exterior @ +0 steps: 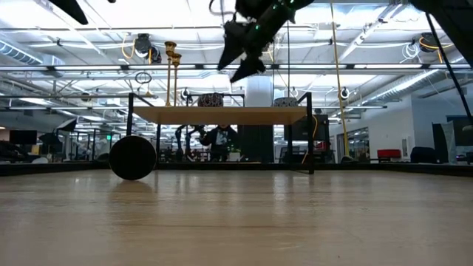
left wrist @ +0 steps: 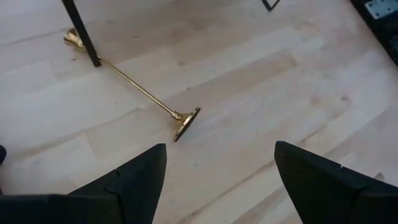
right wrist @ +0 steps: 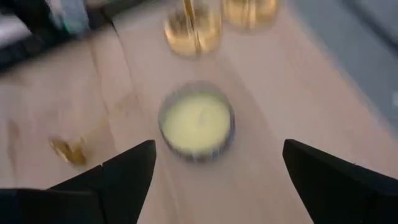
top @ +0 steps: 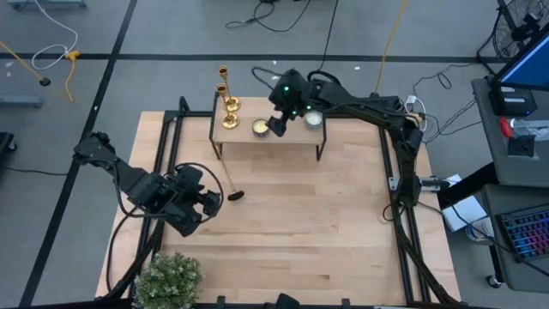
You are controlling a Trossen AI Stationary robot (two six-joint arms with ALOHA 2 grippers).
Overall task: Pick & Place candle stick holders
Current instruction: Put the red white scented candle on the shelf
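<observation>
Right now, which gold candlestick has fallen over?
The candlestick lying flat on the table in front of the left gripper. The other two candlesticks stand upright on the small shelf.

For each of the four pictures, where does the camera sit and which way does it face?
High: overhead, straight down; both arms, shelf.
Low: table height, level; right hand above shelf.
Left wrist: on left arm, down at the fallen candlestick; own open fingers.
Right wrist: over shelf, down at a yellow candle; own open fingers.
Shared: high and left wrist both show the fallen candlestick.
</observation>
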